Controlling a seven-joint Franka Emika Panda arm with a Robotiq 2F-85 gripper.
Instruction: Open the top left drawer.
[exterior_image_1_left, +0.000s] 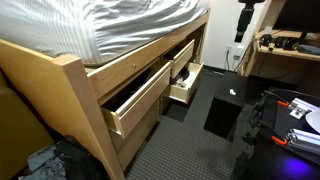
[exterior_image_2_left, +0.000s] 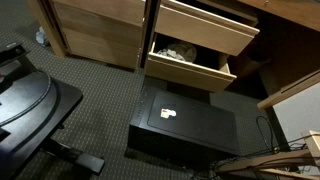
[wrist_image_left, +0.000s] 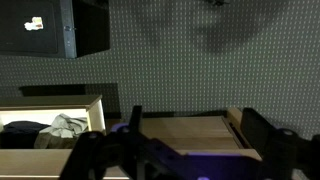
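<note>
The top left drawer (exterior_image_1_left: 140, 100) is the wide pale-wood drawer under the bed. It stands pulled far out, with its plain front facing the floor space. In the wrist view closed drawer fronts show between my two dark fingers. My gripper (wrist_image_left: 198, 138) is open and empty, well above the drawer and touching nothing. The gripper is visible in the first exterior view.
A narrower drawer holding clothes (exterior_image_1_left: 185, 90) (exterior_image_2_left: 190, 58) (wrist_image_left: 50, 128) is pulled out beside it, with another open drawer (exterior_image_2_left: 205, 25) above it. A black box (exterior_image_1_left: 225, 112) (exterior_image_2_left: 185, 125) (wrist_image_left: 50, 25) sits on the grey carpet in front. A desk (exterior_image_1_left: 285, 50) stands at the back.
</note>
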